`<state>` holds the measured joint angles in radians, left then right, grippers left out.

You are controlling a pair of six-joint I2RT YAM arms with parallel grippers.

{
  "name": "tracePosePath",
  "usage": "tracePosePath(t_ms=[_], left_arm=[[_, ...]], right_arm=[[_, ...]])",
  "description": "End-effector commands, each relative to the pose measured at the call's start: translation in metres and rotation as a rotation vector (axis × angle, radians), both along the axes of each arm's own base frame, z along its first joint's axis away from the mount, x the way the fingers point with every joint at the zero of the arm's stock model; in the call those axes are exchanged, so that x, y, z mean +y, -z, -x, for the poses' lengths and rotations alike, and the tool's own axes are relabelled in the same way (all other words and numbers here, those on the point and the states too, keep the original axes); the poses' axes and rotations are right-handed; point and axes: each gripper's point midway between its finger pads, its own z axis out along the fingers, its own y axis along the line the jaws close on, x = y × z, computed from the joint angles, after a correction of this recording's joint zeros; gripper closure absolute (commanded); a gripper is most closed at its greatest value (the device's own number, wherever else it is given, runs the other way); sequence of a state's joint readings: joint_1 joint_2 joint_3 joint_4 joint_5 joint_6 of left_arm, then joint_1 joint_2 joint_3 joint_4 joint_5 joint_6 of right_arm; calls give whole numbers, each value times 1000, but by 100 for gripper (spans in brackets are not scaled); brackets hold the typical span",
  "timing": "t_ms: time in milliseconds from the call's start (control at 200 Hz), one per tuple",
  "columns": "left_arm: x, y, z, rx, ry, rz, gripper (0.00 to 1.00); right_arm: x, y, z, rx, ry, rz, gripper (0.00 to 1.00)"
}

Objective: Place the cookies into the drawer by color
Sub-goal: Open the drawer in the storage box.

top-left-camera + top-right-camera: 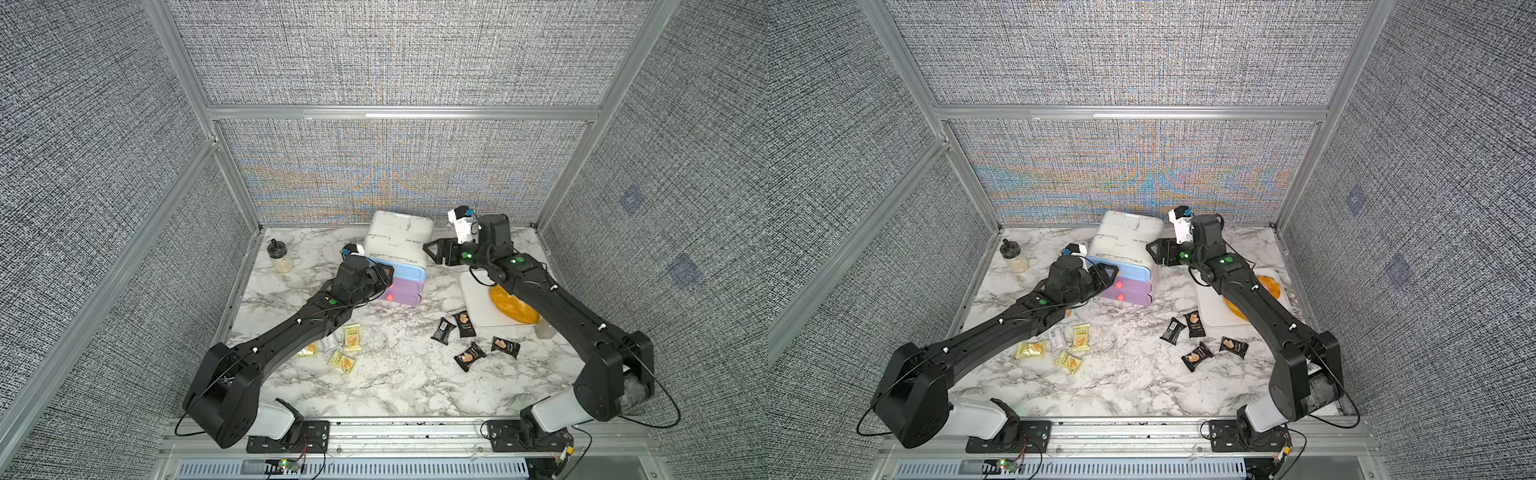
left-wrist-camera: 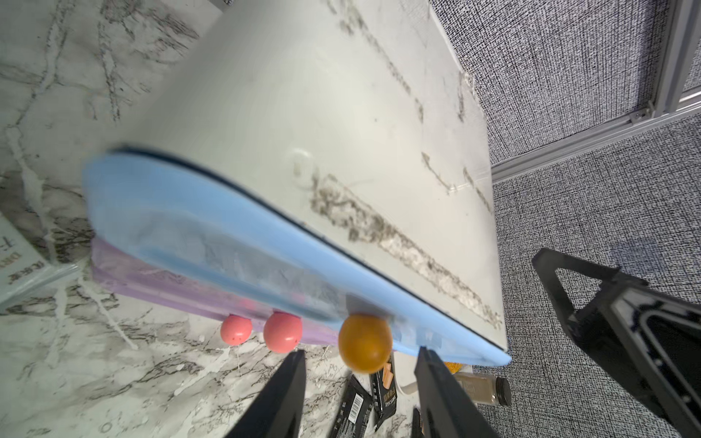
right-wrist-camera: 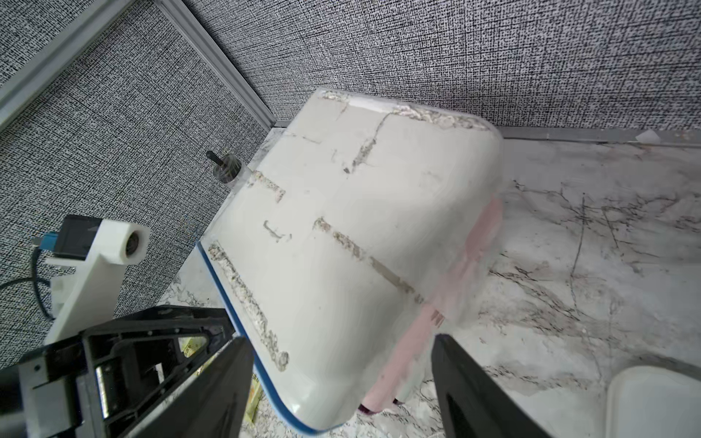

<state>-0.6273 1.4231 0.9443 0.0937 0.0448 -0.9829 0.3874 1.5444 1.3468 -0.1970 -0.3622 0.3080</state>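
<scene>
The scene is enclosed by grey woven wall panels [image 1: 395,54] set in an aluminium frame [image 1: 403,112], and the floor is formed by a white marble-patterned table [image 1: 395,386]. The table is spanned by two black arms. The left arm [image 1: 291,328] is stretched toward the front of the drawer [image 1: 399,237], a white cabinet placed at the back centre of the table. The right arm [image 1: 573,316] is bent round to the cabinet's right side. A flat white tray [image 1: 473,299] is seen right of the cabinet with an orange loaf [image 1: 509,309] on it, and both are partly covered by the right arm. A glass jar [image 1: 280,257] with a black lid is stood near the back left corner. The cookies are spread on the table in front of the cabinet. Four black packets [image 1: 469,356] are scattered near the tray, well apart from the yellow-green packets [image 1: 351,338]. These are clustered with a white packet [image 1: 329,341] beside and partly beneath the left arm. A light blue drawer front [image 2: 189,212] is stacked above two purple fronts [image 1: 405,293]. Its orange knob [image 2: 364,343] is flanked by the spread fingers of the left gripper [image 2: 361,349], with a gap on each side and nothing pinched. The right gripper [image 3: 339,339] is held with fingers wide apart at the cabinet's right edge; contact cannot be told.
</scene>
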Motion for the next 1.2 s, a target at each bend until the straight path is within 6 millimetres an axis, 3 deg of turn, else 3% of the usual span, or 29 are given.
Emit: tracePosePath(t_ms=[0,230,485,736,1191], left_arm=[[-4,-3,-5,-18,27,-4,49],[-16,2,-12,-3,80,5,52],[-28,6,-17,8,115,18,63],[-21,-3,-13,-8,102,3,80],[1,-10,4,-14,67,-18,84]], right_arm=[[6,3,-4,1,-11,46,21],[20,16,-16,31,-31,87,21],[30,34,-18,66,-53,121,21],[26,39,-20,70,-33,142,21],[24,44,-21,79,-17,150,21]])
